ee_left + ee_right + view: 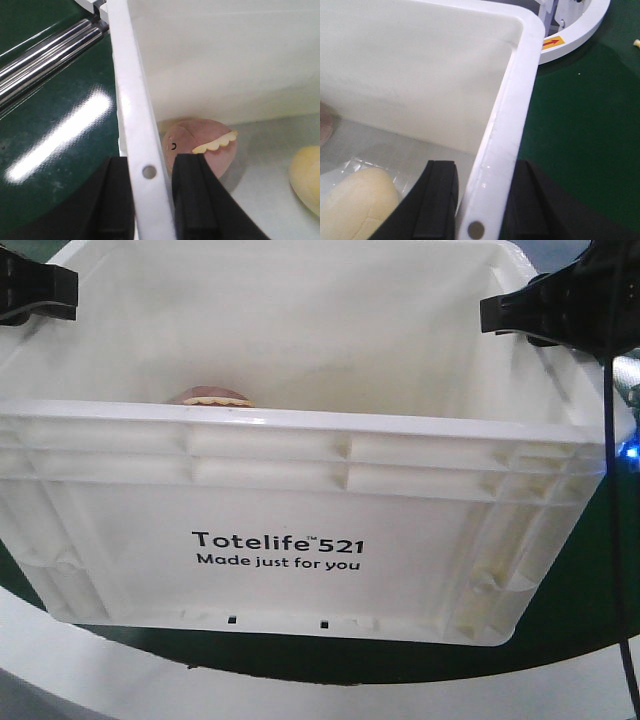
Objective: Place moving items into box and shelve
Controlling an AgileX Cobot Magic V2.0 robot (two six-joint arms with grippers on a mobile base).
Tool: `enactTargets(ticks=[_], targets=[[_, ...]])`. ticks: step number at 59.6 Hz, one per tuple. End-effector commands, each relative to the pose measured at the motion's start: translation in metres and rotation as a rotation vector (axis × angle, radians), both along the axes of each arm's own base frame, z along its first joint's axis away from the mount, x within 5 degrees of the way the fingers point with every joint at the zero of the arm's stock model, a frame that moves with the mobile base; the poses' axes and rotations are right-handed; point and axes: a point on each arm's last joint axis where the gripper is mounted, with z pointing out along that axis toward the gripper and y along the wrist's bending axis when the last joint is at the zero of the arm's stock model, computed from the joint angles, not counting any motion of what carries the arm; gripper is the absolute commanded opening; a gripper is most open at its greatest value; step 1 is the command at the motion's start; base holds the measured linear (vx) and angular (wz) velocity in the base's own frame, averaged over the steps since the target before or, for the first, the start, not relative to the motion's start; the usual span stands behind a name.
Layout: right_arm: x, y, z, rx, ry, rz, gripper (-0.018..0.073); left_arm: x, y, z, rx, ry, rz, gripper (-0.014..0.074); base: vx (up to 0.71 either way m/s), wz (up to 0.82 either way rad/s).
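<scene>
The white box (420, 530) printed "Totelife 521" fills the front view. My left gripper (38, 288) is shut on the box's left wall. In the left wrist view its black fingers (195, 200) straddle the rim (131, 95). At the opposite wall my right gripper (548, 310) is shut on the right rim (512, 110), one finger (437, 200) inside and one outside. Inside lie a pale tan bun (307, 177), also seen in the right wrist view (355, 200), and a pinkish-brown burger-like toy (200, 142) with a yellow scalloped edge, whose top peeks over the front wall (212, 397).
Dark green surface surrounds the box. Chrome rails (45, 50) run left of it. A white curved base with a red-arrow label (570, 35) lies beyond the right corner, and a tiny yellow piece (636, 43) sits on the green. A black cable (612, 540) hangs at right.
</scene>
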Motion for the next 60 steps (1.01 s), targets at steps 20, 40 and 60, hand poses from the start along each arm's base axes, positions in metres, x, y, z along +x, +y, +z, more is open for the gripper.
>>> enactTargets(ticks=[20, 40, 60], targets=[[-0.0048, 0.0048, 0.0360, 0.139, -0.203, 0.026, -0.0006, -0.0108, -0.0094, 0.0377, -0.161, -0.199, -0.041, -0.0006, -0.06, 0.20], [-0.0048, 0.0048, 0.0360, 0.139, -0.203, 0.026, -0.0006, -0.0108, -0.0094, 0.0377, -0.161, -0.199, -0.041, -0.0006, -0.08, 0.32], [-0.0048, 0.0048, 0.0360, 0.139, -0.203, 0.026, -0.0006, -0.0108, -0.0094, 0.0377, -0.161, -0.199, -0.041, -0.0006, -0.12, 0.46]])
